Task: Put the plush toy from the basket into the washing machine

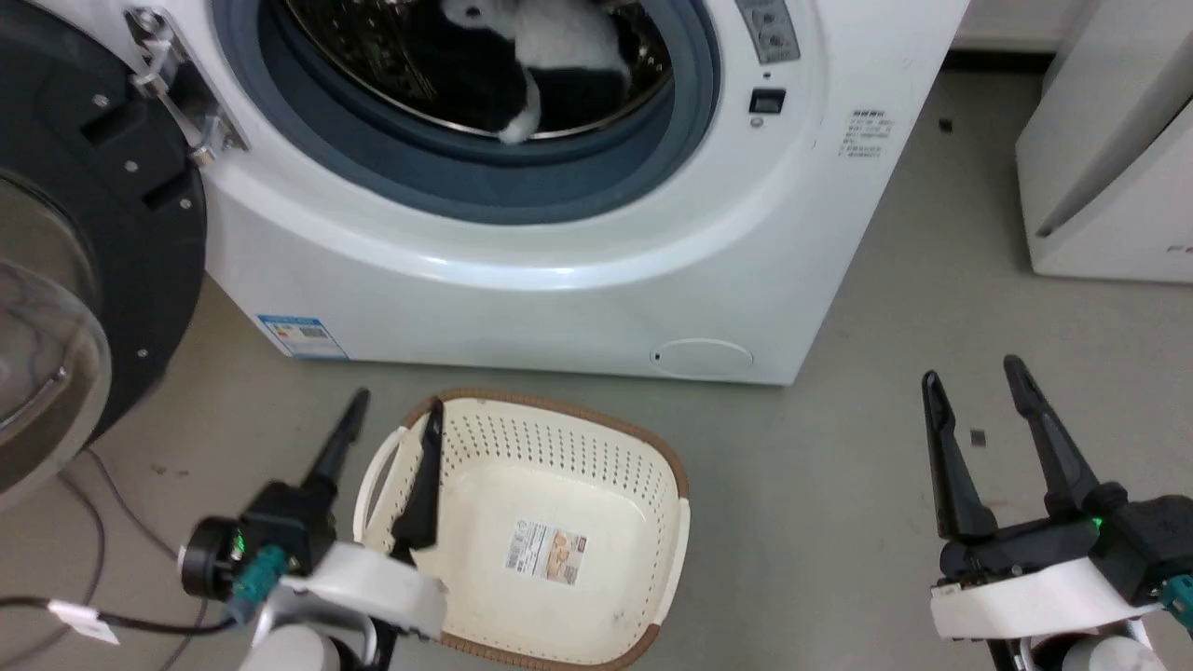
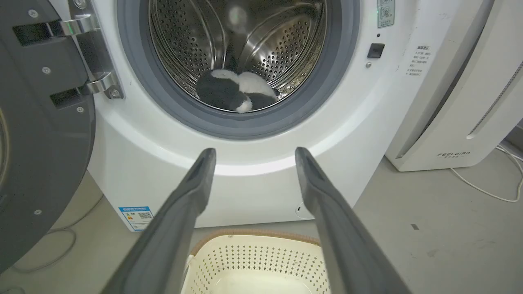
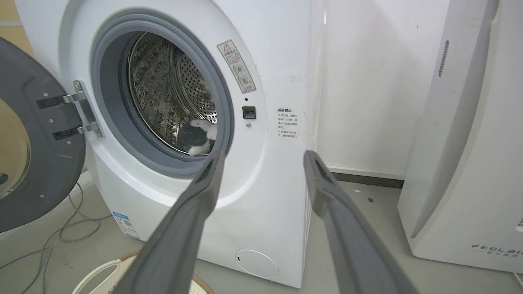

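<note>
L gripper (image 1: pixel 397 403) wide, empty, straddling left rim of basket (image 1: pixel 678 471); R gripper (image 1: pixel 971 371) wide, empty, well to the right. Ahead, plush toy (image 1: pixel 559 42) lies low in washing machine (image 1: pixel 559 308) drum, long axis across porthole, L arm nearer; task prob done

plush toy (image 2: pixel 250 85): fluffy | drum (image 2: pixel 286 45): shiny steel | basket (image 1: pixel 559 443): matt plastic (perforated)

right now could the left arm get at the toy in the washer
Probably yes: the door is swung wide, the left gripper is open and points at the washer, and the toy lies just inside its rim, nothing between.
</note>
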`<state>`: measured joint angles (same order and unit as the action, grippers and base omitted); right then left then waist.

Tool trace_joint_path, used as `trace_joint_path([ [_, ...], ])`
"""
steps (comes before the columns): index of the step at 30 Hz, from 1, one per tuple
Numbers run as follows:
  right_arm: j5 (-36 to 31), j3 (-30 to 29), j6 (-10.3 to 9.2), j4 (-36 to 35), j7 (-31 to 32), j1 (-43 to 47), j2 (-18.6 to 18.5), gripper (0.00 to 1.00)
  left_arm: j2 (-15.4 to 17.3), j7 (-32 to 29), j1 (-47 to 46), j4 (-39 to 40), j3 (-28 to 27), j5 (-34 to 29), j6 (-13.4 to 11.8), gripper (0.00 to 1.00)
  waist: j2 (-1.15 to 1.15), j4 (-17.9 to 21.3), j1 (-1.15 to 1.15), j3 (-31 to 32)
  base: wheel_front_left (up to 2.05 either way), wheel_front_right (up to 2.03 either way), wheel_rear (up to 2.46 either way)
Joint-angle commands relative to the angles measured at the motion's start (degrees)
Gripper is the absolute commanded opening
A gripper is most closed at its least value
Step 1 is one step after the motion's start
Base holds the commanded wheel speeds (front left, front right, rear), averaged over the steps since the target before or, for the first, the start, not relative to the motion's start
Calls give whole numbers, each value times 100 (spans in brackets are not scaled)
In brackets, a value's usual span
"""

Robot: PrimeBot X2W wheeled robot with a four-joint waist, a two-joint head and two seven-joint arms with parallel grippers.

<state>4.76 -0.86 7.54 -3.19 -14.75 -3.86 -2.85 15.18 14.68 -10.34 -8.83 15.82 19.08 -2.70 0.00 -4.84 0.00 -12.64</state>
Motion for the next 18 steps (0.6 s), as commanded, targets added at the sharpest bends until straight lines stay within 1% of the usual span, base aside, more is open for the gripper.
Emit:
trace_joint_path([
  [1,42,14,-5,13,-25,110,-3,100,-49,31,140,21,-9,-78,-5,100,0,-24,0,102,0,0,0],
  [7,101,75,-5,52,-25,257,-3,100,-285,31,457,-17,-78,-337,43,100,0,-56,0,292,0,0,0],
  [9,118,100,-5,87,-25,310,-3,100,-372,31,548,10,-142,-439,37,100,0,-48,0,398,0,0,0],
  [15,167,142,-5,105,-25,374,-3,100,-597,31,723,138,-387,-678,50,100,0,-44,0,442,0,0,0],
  [16,117,137,0,95,2,329,0,0,-598,0,677,118,-387,-656,51,0,0,-44,0,443,0,0,0],
  [18,110,136,0,95,5,329,0,0,-608,-6,678,122,-387,-671,63,0,0,-43,0,447,0,0,0],
])
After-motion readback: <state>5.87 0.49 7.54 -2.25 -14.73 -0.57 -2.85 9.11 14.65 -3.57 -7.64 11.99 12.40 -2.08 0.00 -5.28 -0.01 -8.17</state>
